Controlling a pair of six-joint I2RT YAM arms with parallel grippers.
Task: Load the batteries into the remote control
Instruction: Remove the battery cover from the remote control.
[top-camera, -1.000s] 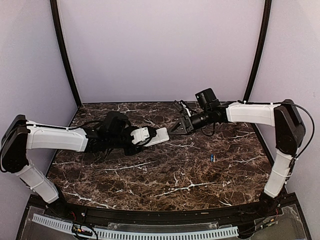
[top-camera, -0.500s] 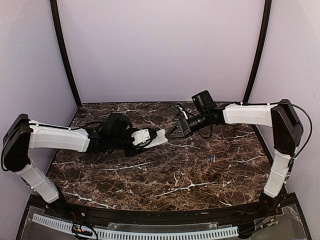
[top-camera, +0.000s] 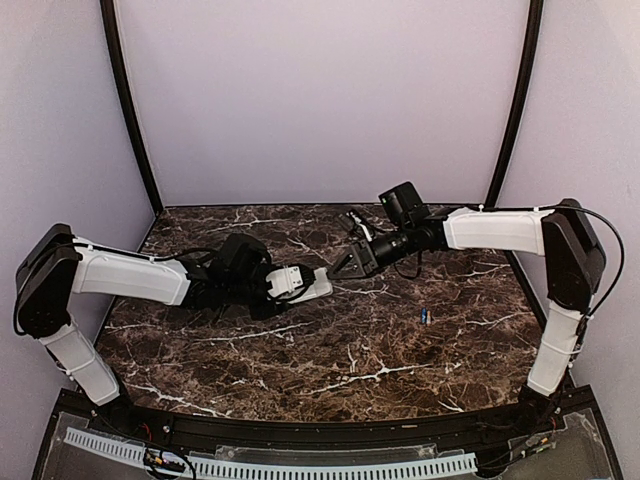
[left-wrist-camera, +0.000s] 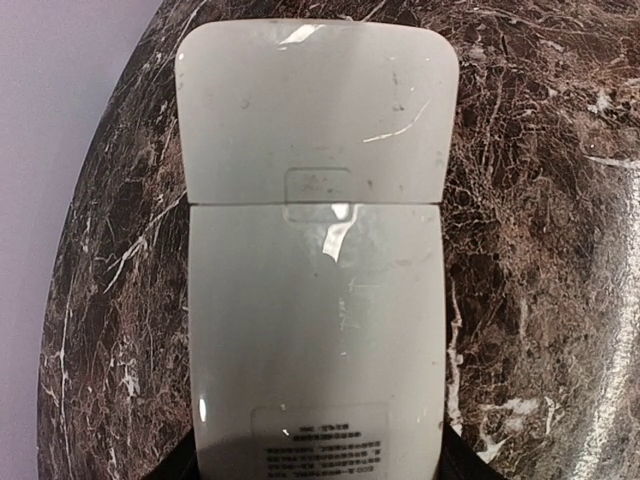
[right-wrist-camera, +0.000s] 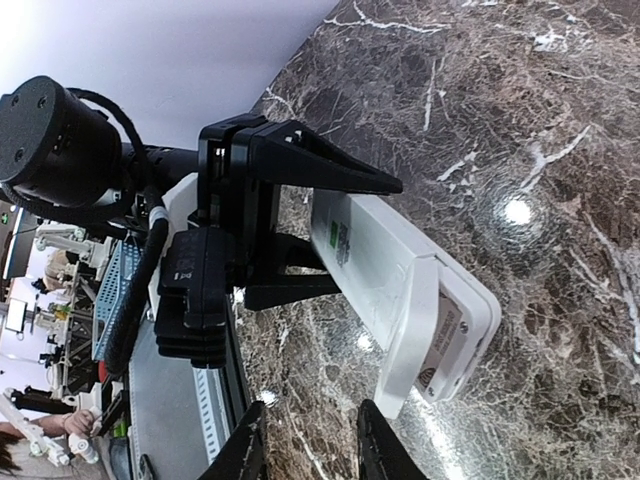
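Remote control (top-camera: 322, 282) sits clamped in the left hand (top-camera: 303, 284), whose black fingers (right-wrist-camera: 300, 165) close on its long sides near the end that bears a printed label (left-wrist-camera: 320, 440). The handset juts out from that hand toward the middle of the worktop (top-camera: 300, 370), apparently lifted off the surface, with its plain white back turned upward. A seam across the back marks off the battery cover (left-wrist-camera: 315, 120), which takes up the far end. In the right wrist view the cover stands slightly proud of the body and is pushed toward the tip, with a darker recess showing under its edge; what lies inside cannot be made out. The white plastic carries light scratches and patches of glare. The right hand (top-camera: 342, 265) faces the free tip of the handset from the opposite side, its two fingers (right-wrist-camera: 248, 445) spread apart and grasping nothing. They lie just beside the cover's end, and whether either touches it cannot be told. One blue battery (top-camera: 424, 316) lies on the dark marbled worktop to the right, nearer the arm bases, well apart from both hands and from the handset.
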